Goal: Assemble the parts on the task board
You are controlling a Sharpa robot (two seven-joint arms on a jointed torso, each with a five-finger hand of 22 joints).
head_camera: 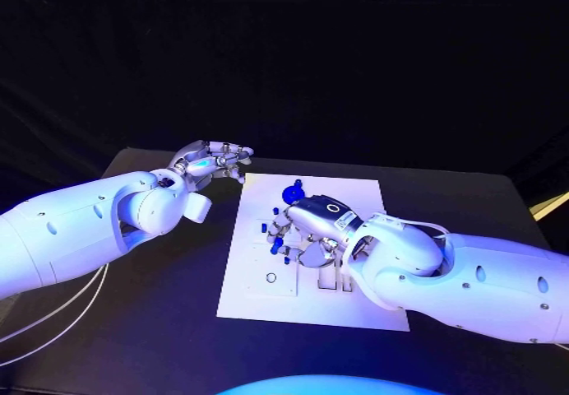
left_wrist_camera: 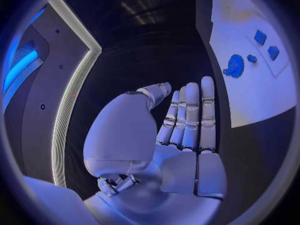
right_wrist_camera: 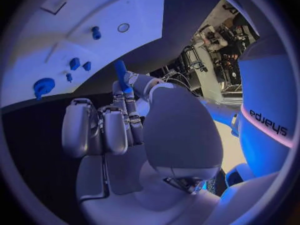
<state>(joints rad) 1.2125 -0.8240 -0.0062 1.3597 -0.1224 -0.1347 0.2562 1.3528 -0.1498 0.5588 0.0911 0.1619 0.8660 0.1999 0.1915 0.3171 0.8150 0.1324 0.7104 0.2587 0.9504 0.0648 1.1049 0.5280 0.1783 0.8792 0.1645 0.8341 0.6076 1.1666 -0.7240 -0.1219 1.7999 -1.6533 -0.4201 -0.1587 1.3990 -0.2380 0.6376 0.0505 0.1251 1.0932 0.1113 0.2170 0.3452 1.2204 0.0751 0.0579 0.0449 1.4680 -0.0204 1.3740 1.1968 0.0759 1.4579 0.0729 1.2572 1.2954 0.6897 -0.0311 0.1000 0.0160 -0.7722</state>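
Note:
The white task board (head_camera: 356,191) lies in the middle of the black table. A round blue part (head_camera: 293,193) sits near its far edge, and small blue parts (head_camera: 276,244) stand left of my right hand (head_camera: 313,227), which hovers over the board's middle. In the right wrist view, my right hand (right_wrist_camera: 119,125) pinches a slim blue peg (right_wrist_camera: 120,72) between thumb and a finger, above the board (right_wrist_camera: 106,5). My left hand (head_camera: 215,161) is off the board's far left corner. In the left wrist view, my left hand (left_wrist_camera: 184,130) is flat, fingers straight, holding nothing.
The board has a ring-shaped hole (head_camera: 271,278) and slots (head_camera: 330,284) near its front edge. In the left wrist view, two square blue parts (left_wrist_camera: 260,36) and the round blue part (left_wrist_camera: 235,66) sit on the board (left_wrist_camera: 256,100). Black table surrounds the board.

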